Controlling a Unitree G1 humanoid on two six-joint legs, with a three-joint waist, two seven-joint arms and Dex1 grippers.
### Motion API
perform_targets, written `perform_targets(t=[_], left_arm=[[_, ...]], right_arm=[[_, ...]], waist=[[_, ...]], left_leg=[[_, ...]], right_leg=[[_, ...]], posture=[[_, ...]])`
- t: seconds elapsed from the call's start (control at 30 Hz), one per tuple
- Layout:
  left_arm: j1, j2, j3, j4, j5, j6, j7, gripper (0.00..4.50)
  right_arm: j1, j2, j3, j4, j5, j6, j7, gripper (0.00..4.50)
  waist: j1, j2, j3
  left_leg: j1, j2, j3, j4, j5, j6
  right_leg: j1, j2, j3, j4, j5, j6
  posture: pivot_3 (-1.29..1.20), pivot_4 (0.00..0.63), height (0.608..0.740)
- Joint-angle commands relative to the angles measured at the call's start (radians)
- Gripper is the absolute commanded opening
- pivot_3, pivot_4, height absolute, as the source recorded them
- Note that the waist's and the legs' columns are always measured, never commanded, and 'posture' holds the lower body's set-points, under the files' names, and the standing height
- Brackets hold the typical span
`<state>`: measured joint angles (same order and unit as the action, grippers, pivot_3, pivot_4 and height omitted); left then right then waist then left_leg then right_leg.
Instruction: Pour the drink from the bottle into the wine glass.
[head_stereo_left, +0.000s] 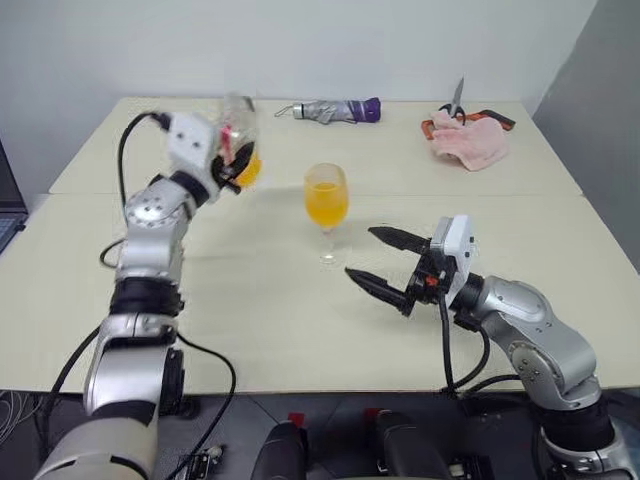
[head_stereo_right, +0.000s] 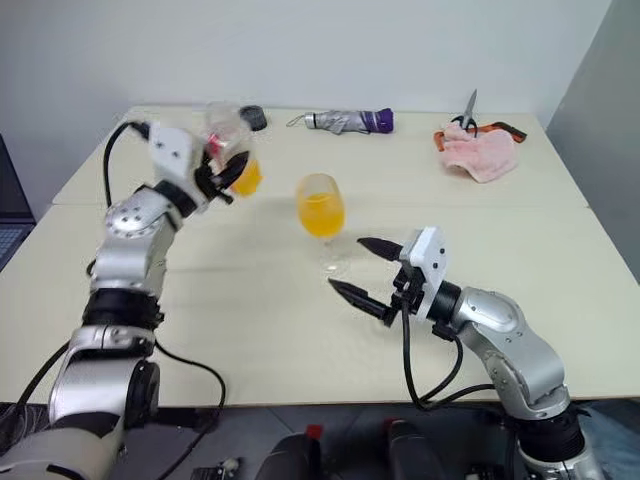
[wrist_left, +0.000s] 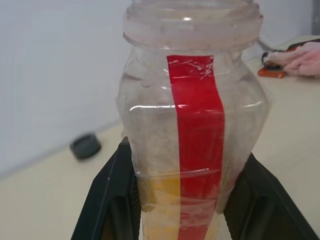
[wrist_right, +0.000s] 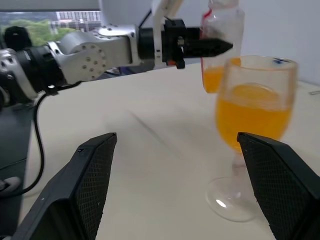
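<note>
The wine glass stands at the table's middle, its bowl about half full of the orange drink. To its left, raised off the table, my left gripper is shut on the bottle. The bottle is clear with a red strip and an uncapped mouth. It is held roughly upright, with a little drink at its bottom and black fingers on both sides. My right gripper is open, close to the glass on its near right, with the stem just beyond its fingertips.
A folded grey and purple umbrella lies at the back of the table. A pink cloth and scissors are at the back right. A small dark round thing sits at the back left.
</note>
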<state>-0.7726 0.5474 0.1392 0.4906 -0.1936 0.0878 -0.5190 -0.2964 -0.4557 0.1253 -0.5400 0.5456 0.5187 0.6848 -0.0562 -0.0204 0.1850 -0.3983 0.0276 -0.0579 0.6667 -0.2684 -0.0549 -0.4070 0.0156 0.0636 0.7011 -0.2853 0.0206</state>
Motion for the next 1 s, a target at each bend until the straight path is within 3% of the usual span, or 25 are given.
perform_targets(t=[0.03,0.33,0.67,0.93,1.0], left_arm=[[0.069,0.027,0.106,-0.155,-0.094,0.166,0.032,1.69],[0.241,0.04,0.199,-0.248,-0.157,0.286,0.032,1.69],[0.296,0.054,0.167,-0.172,-0.093,0.179,0.006,1.69],[0.333,0.028,0.184,-0.183,-0.097,0.12,0.024,4.32],[0.342,0.025,0.184,-0.197,-0.094,0.113,0.032,4.48]], right_arm=[[-0.034,-0.019,0.014,-0.039,0.047,0.031,0.048,4.12],[-0.082,-0.005,0.058,0.017,0.007,-0.002,0.088,4.12],[-0.084,0.005,0.074,0.037,-0.018,-0.026,0.116,4.12],[-0.08,-0.006,0.072,0.022,-0.013,-0.01,0.116,4.12],[-0.078,-0.011,0.07,0.019,-0.01,-0.006,0.118,4.12]], waist=[[0.001,0.0,0.0],[0.013,0.0,0.0],[0.023,0.0,0.0],[0.024,0.0,0.0],[0.024,0.0,0.0]], left_leg=[[0.0,0.0,0.0,0.0,0.0,0.0],[-0.001,0.0,-0.001,0.006,0.0,0.0],[0.0,-0.001,0.0,0.008,0.0,0.0],[0.0,0.0,0.0,0.009,0.0,0.0],[-0.001,0.0,-0.001,0.009,0.0,0.0]], right_leg=[[0.0,0.0,0.0,0.0,0.0,0.0],[0.001,-0.001,-0.001,0.003,0.0,0.0],[0.001,0.0,-0.001,0.005,0.0,0.0],[0.001,0.0,0.0,0.005,0.0,0.0],[0.001,-0.001,-0.001,0.005,0.0,0.0]], posture=[[0.0,0.15,0.74],[0.0,0.15,0.74],[0.0,0.15,0.74],[0.0,0.15,0.74],[0.0,0.15,0.74]])
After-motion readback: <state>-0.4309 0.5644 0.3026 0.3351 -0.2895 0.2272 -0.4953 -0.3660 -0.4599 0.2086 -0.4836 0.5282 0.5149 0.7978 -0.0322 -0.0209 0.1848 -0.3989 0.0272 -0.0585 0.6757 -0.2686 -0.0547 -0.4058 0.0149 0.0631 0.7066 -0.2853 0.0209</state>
